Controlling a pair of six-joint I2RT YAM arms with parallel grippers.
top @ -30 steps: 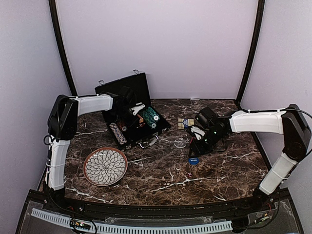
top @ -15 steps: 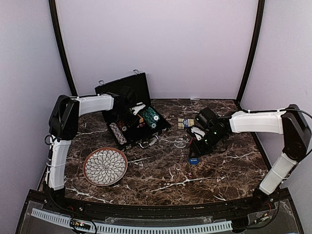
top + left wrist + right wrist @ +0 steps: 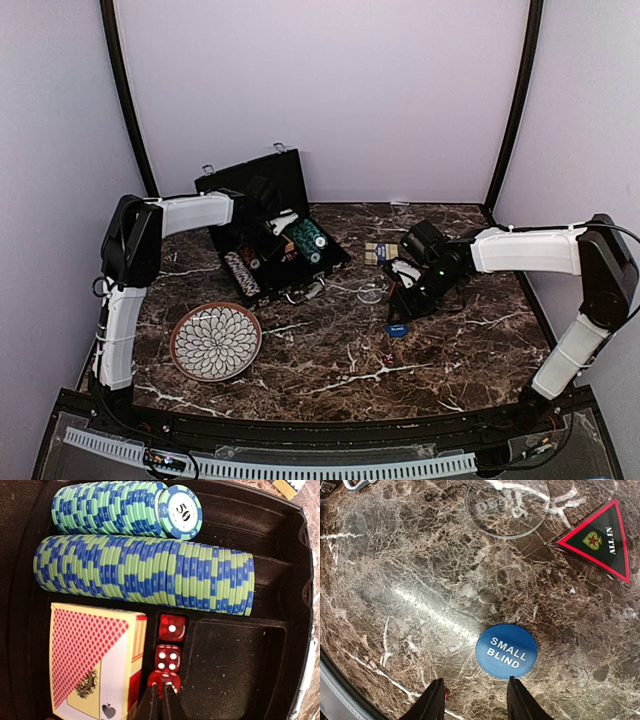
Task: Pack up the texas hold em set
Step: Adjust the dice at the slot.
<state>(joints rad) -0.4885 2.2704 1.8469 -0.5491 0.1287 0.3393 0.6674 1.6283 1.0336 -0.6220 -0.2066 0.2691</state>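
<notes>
Blue and thin, the small-blind button (image 3: 506, 651) lies flat on the table (image 3: 395, 580); we judge it light and slick, best pinched across its rim. Our right gripper (image 3: 476, 702) hovers part-open, empty; left gripper (image 3: 162, 694) is shut over dice (image 3: 169, 656) in the briefcase (image 3: 235, 655).

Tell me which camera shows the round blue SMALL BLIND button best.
Right wrist view: the round blue button lies flat on the brown marble table, white lettering readable, just ahead of the open right gripper. The top external view shows the button only as a small blue spot beside that gripper. The left wrist view misses it.
</notes>
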